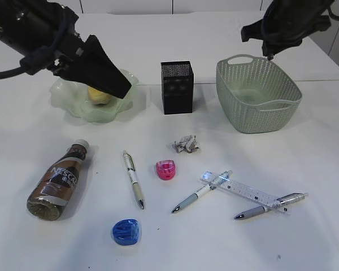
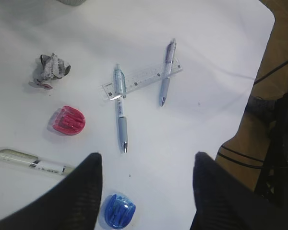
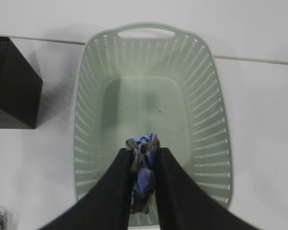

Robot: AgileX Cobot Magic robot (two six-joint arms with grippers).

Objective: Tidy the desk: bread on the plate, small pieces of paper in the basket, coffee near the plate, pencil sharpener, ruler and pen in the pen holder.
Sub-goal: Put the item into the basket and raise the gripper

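My right gripper (image 3: pixel 144 152) is shut on a crumpled piece of paper (image 3: pixel 143 170), held above the inside of the green basket (image 3: pixel 93 96). My left gripper (image 2: pixel 146 163) stands open and empty, high over the plate (image 1: pixel 73 107), where the bread (image 1: pixel 99 95) lies. On the desk, another paper wad (image 1: pixel 186 145) lies below the black pen holder (image 1: pixel 177 87). The coffee (image 1: pixel 59 180) lies on its side at front left. A pink pencil sharpener (image 1: pixel 166 169) and a blue one (image 1: pixel 126 231) sit near three pens (image 1: pixel 133 179) (image 1: pixel 200 193) (image 1: pixel 269 206). The ruler (image 1: pixel 246 192) lies under two pens.
The basket (image 1: pixel 257 93) stands at the back right, close to the pen holder. The left wrist view shows the desk's right edge (image 2: pixel 249 96), with floor and cables beyond it.
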